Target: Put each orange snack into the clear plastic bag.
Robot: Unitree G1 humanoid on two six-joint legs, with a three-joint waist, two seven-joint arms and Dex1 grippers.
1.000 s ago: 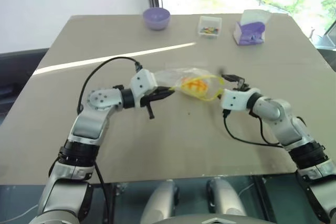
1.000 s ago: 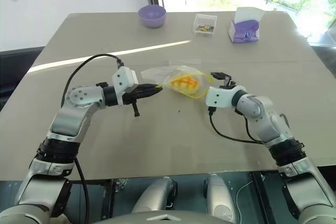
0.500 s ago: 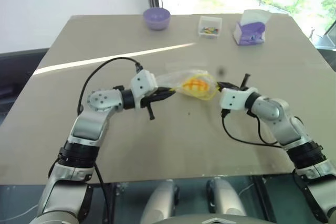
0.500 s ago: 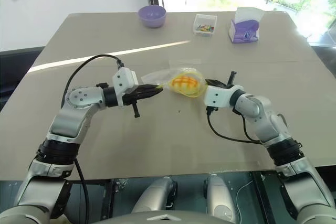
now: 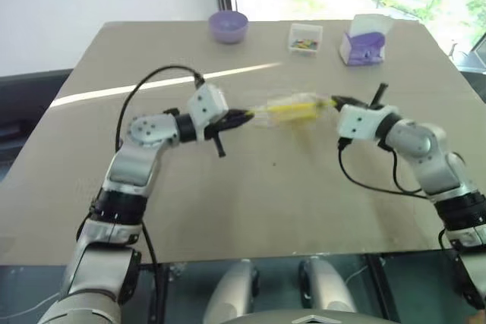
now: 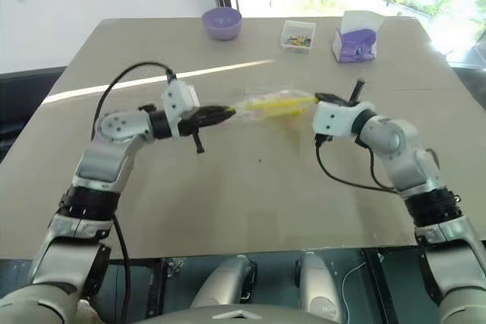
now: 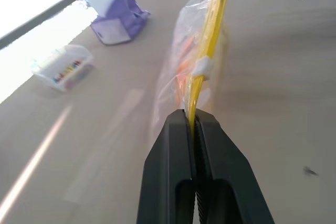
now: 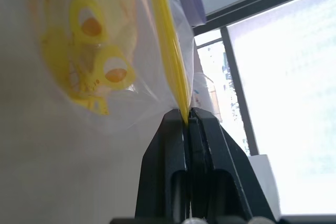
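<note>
The clear plastic bag [image 5: 288, 108] hangs stretched above the table between my two grippers, its yellow seal strip [image 7: 209, 35] pulled taut along the top. The orange snack [image 7: 182, 73] shows as an orange-yellow shape inside the bag, blurred through the plastic. My left gripper [image 7: 192, 116] is shut on one end of the seal strip. At the other end my right gripper [image 8: 186, 115] is shut on the strip too. In the head views the left gripper [image 5: 241, 117] holds the bag's left end and the right gripper [image 5: 332, 102] its right end.
A purple bowl [image 5: 228, 25], a small clear box of colourful bits [image 5: 304, 39] and a purple and white box [image 5: 364, 43] stand along the far edge of the tan table [image 5: 250, 202]. Black cables loop from both wrists.
My right gripper has shut on the bag's seal end. Both hands have risen, lifting the bag with the snack off the table and pulling it taut between them.
</note>
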